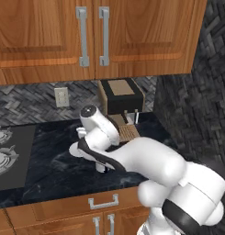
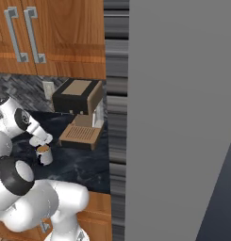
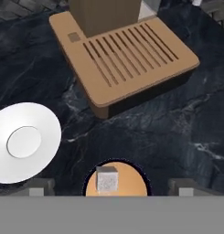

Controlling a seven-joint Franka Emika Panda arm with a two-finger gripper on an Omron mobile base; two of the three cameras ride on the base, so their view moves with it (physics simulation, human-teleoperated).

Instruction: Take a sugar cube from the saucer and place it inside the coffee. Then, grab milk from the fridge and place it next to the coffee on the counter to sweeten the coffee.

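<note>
The sugar cube [image 3: 106, 178] lies in the brown liquid of the coffee [image 3: 115, 182], a white mug on the counter [image 3: 177, 128]. My gripper [image 3: 111, 188] hangs straight above the mug, open, its fingertips [image 3: 38, 187] standing wide on either side with nothing between them. The saucer [image 3: 24, 141] sits bare just left of the mug. In the right base view the gripper [image 2: 41, 140] hovers over the coffee [image 2: 44, 154]. The saucer [image 1: 73, 149] peeks out beside my arm. A tall grey wall rises at the right. The milk is out of view.
The brown-and-black coffee machine [image 1: 120, 96] stands at the back of the counter, its slatted drip tray [image 3: 127, 55] just beyond the mug. A stovetop [image 1: 8, 156] lies at the far left. Wooden wall cabinets [image 1: 93, 36] hang above.
</note>
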